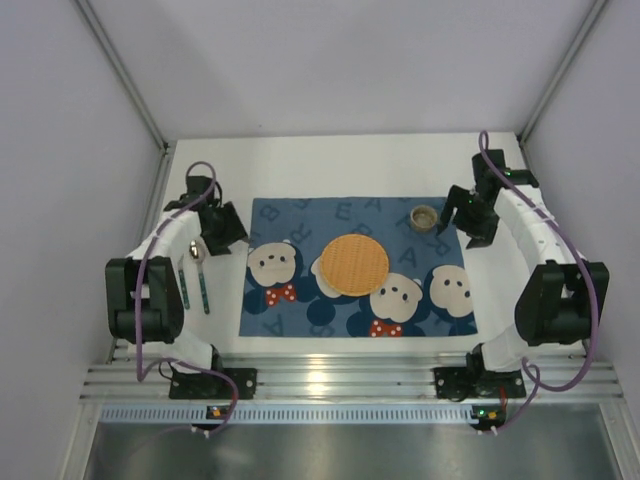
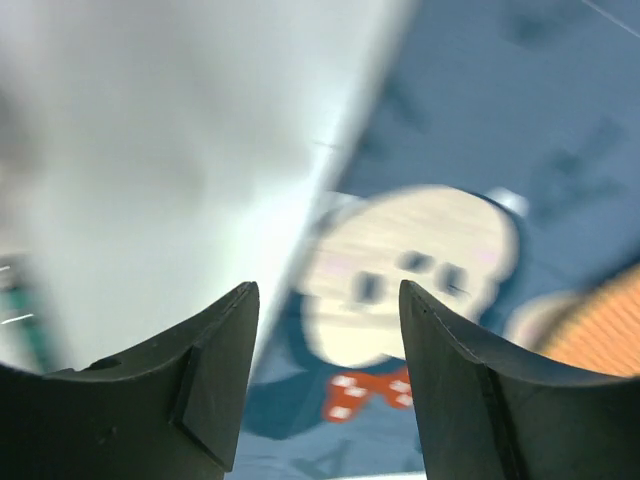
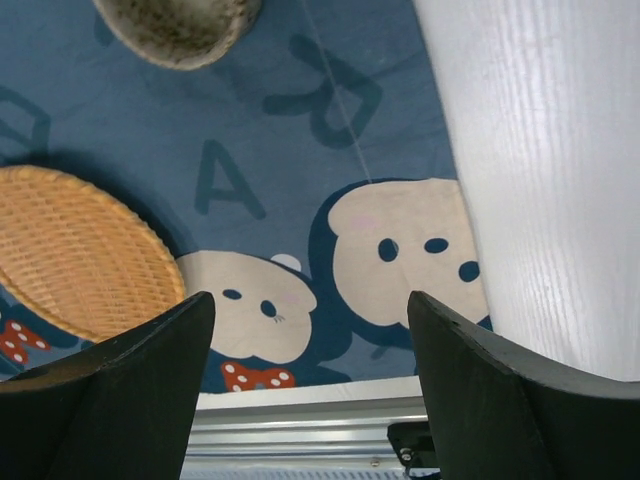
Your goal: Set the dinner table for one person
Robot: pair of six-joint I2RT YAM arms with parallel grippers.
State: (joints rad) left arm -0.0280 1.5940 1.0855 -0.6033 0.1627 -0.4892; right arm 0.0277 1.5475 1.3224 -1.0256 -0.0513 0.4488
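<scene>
The white dinner table (image 1: 350, 165) carries a blue bear-printed placemat (image 1: 300, 215). A round woven plate (image 1: 353, 264) lies in the placemat's middle, and a small grey-brown cup (image 1: 425, 216) stands at its far right. A spoon (image 1: 198, 256) and a second green-handled utensil (image 1: 185, 283) lie on the table left of the placemat. My left gripper (image 1: 230, 238) is open and empty above the placemat's left edge (image 2: 325, 290). My right gripper (image 1: 463, 226) is open and empty just right of the cup (image 3: 310, 300). The right wrist view shows the cup (image 3: 180, 25) and the plate (image 3: 70, 250).
Grey enclosure walls (image 1: 60, 100) stand on the left, back and right. A metal rail (image 1: 330, 380) runs along the near table edge between the arm bases. Bare white tabletop (image 3: 540, 150) lies right of the placemat (image 3: 250, 130).
</scene>
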